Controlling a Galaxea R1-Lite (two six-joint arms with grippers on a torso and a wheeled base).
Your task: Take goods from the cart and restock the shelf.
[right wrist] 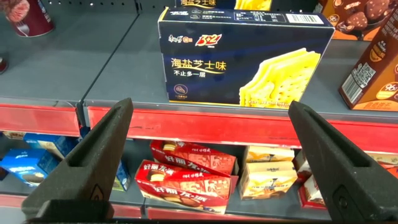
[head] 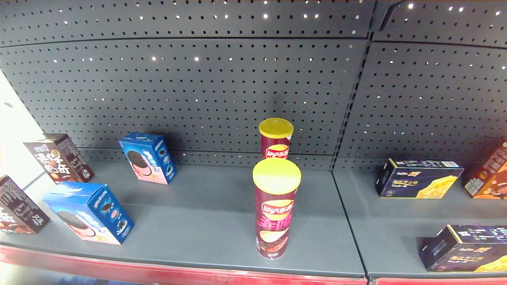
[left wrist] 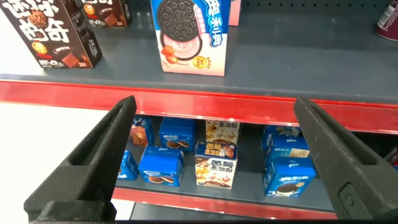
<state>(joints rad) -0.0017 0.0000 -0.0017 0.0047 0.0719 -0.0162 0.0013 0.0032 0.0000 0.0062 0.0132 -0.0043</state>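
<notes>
Two maroon chip cans with yellow lids stand one behind the other mid-shelf, the front can [head: 275, 208] near the shelf's edge and the rear can [head: 275, 138] by the pegboard. Blue cookie boxes [head: 90, 212] [head: 148, 157] and dark chocolate boxes [head: 59, 157] sit at the left. Navy cracker boxes [head: 419, 178] [head: 463, 248] lie at the right. My left gripper [left wrist: 214, 165] hangs open below the red shelf edge [left wrist: 205, 102], facing a blue-and-pink cookie box [left wrist: 191, 34]. My right gripper [right wrist: 211, 162] is open in front of a navy cracker box [right wrist: 242, 53].
The grey shelf [head: 206, 213] has bare room between the blue boxes and the cans. A lower shelf holds several small blue cookie boxes [left wrist: 160, 167] and red and yellow boxes [right wrist: 186, 177]. An orange-brown box [head: 489, 172] stands far right. Pegboard backs the shelf.
</notes>
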